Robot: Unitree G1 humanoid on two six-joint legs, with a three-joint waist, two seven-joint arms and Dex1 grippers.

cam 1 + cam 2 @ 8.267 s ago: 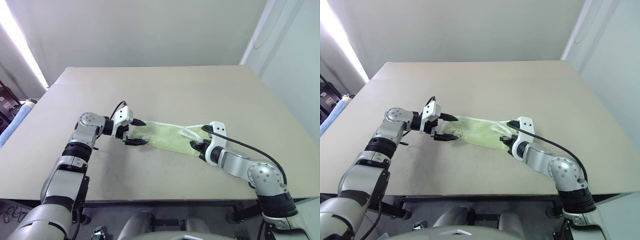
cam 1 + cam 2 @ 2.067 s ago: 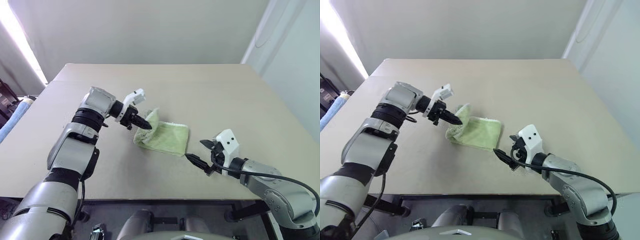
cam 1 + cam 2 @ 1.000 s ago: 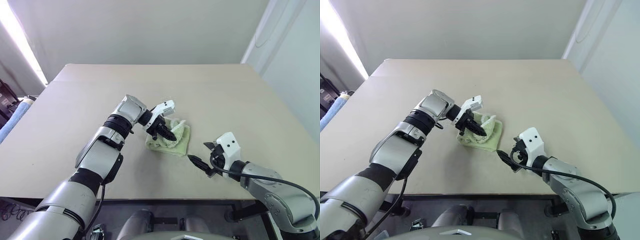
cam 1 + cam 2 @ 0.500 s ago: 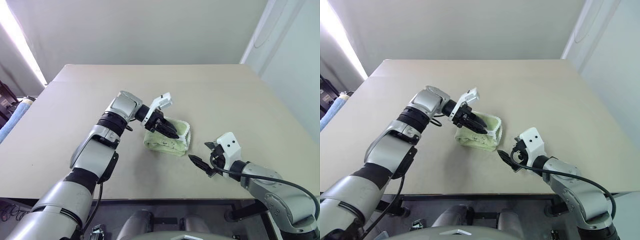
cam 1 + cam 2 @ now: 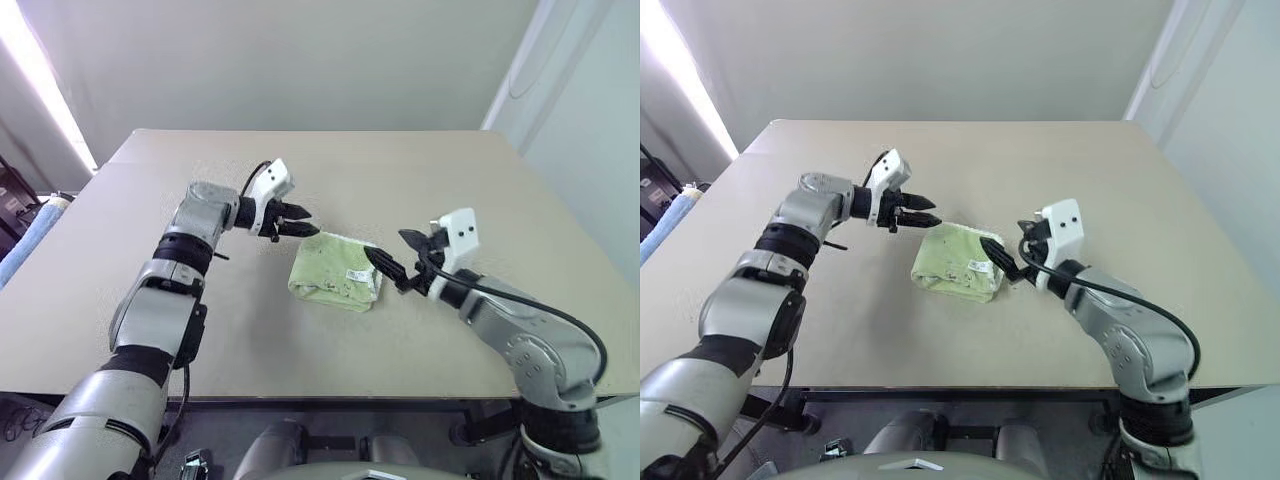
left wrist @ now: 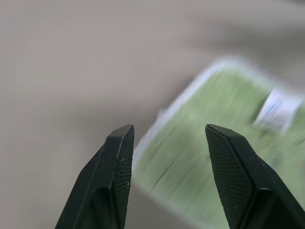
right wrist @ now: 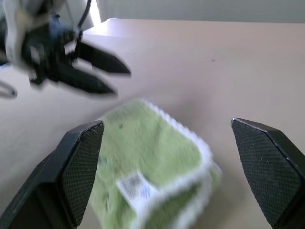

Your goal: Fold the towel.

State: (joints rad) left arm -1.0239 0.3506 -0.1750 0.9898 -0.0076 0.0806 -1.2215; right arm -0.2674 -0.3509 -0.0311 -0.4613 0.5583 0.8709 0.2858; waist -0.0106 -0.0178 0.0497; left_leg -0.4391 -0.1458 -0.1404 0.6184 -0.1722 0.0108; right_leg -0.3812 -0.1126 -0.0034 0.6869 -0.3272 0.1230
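Observation:
The towel (image 5: 335, 272) is a light green terry cloth with white edging. It lies folded into a small thick square on the middle of the tan table (image 5: 450, 180), its white label (image 5: 357, 275) facing up. My left gripper (image 5: 303, 226) hovers just off the towel's far left corner, open, with nothing between its fingers; the left wrist view shows the towel (image 6: 214, 162) past the gripper (image 6: 167, 131). My right gripper (image 5: 393, 255) stands wide open at the towel's right edge, above the table. In the right wrist view the towel (image 7: 147, 157) lies between and beyond its fingers.
A blue cloth roll (image 5: 25, 245) lies off the table's far left edge. The table's front edge runs well in front of the towel. A white wall stands behind the table and to its right.
My left gripper has let go of the towel and drawn back to the left. The towel now lies flat and folded. My right gripper has risen and moved in to the towel's right edge.

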